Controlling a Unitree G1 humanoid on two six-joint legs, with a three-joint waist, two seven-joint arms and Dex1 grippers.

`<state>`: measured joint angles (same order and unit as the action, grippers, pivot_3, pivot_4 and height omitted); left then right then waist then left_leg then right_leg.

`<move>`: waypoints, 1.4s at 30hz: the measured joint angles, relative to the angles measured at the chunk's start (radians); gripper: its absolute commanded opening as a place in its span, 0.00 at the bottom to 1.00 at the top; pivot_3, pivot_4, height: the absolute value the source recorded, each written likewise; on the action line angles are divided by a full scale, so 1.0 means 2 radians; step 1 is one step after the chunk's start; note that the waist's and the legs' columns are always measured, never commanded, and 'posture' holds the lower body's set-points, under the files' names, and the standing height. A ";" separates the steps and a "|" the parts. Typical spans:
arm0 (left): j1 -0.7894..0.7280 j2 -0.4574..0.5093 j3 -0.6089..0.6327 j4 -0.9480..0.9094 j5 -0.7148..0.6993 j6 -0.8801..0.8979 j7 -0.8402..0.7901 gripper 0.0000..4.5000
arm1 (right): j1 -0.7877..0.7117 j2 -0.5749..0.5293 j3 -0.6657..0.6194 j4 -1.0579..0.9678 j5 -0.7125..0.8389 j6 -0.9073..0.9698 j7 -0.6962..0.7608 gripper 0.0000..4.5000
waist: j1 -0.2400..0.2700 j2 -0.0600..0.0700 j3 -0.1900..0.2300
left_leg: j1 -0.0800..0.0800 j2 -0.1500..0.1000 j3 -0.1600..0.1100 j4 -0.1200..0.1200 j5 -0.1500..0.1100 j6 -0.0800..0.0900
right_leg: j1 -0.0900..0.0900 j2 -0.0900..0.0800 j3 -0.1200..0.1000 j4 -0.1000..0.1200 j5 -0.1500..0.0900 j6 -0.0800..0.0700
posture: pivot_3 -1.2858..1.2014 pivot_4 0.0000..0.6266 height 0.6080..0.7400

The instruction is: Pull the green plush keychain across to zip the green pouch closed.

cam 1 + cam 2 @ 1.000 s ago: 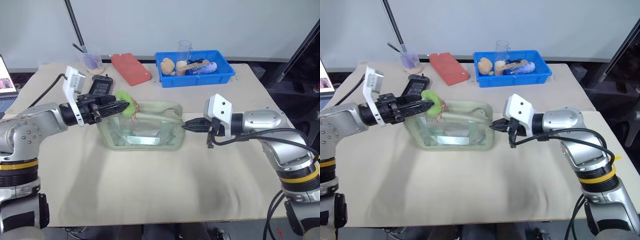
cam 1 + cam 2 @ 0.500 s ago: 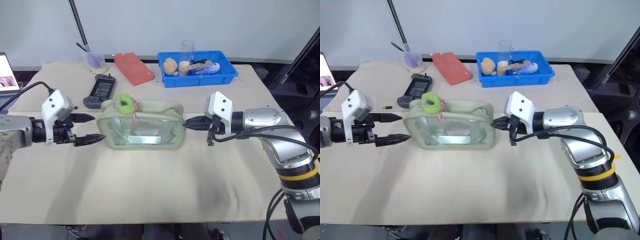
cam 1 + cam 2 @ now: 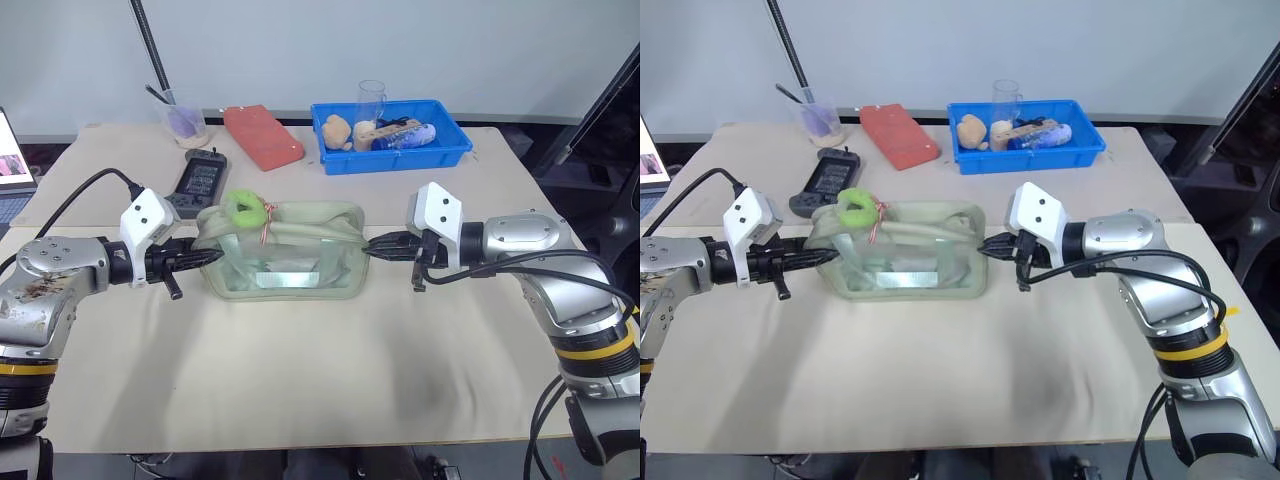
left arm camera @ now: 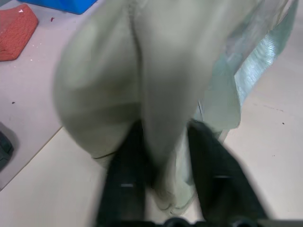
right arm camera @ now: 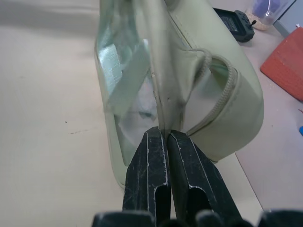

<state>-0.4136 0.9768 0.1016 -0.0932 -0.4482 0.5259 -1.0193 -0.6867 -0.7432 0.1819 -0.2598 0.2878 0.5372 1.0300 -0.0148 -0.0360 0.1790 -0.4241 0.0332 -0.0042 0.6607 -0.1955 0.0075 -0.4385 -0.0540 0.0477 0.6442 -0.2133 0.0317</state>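
The green pouch [image 3: 285,250] sits near the middle of the desk [image 3: 320,370], with the green plush keychain [image 3: 242,208] resting on its top at the ten o'clock corner. The left hand [image 3: 200,259] comes in from nine o'clock and is clamped on the fabric at that end of the pouch, while the right hand [image 3: 372,247] at three o'clock pinches the opposite end tight between its black fingers [image 5: 156,175]. Well behind the pouch stand a blue tray at one o'clock and a red block at twelve o'clock, and a black handset [image 3: 203,176] lies close by at ten o'clock.

looks like a lab/test setup: cloth-covered table [image 3: 300,380], plain grey wall [image 3: 400,40], laptop [image 3: 12,150] at edge.
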 measured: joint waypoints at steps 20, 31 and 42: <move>-0.013 0.000 -0.013 0.020 0.051 -0.046 -0.017 0.00 | -0.160 0.104 -0.007 0.004 0.060 0.085 -0.049 1.00 | -0.005 0.000 0.000 | 0.001 0.005 0.000 0.000 0.000 0.000 | 0.000 0.005 0.001 0.001 0.001 -0.002 | 0.52 0.24 1.00; -0.010 -0.001 -0.012 0.013 0.053 -0.047 -0.020 0.00 | -0.188 0.178 0.109 0.094 -0.055 0.007 -0.078 1.00 | 0.000 0.000 0.000 | 0.001 0.005 0.000 0.000 0.000 0.000 | -0.001 0.006 0.000 0.001 0.001 -0.003 | 0.52 0.24 1.00; -0.008 -0.001 -0.010 0.008 0.053 -0.044 -0.020 0.00 | -0.219 0.251 0.133 0.182 -0.098 -0.075 -0.065 0.88 | 0.000 0.000 0.000 | 0.001 0.005 0.000 0.000 0.000 0.000 | -0.001 0.006 0.000 0.001 0.001 -0.003 | 0.52 0.24 1.00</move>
<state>-0.4287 0.9757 0.0818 -0.0781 -0.3421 0.4380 -1.0601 -1.1243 -0.2418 0.4476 0.1049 0.0926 0.3867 0.9001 -0.0151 -0.0356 0.1789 -0.4225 0.0441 -0.0041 0.6608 -0.1955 0.0073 -0.4401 -0.0425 0.0484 0.6466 -0.2116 0.0257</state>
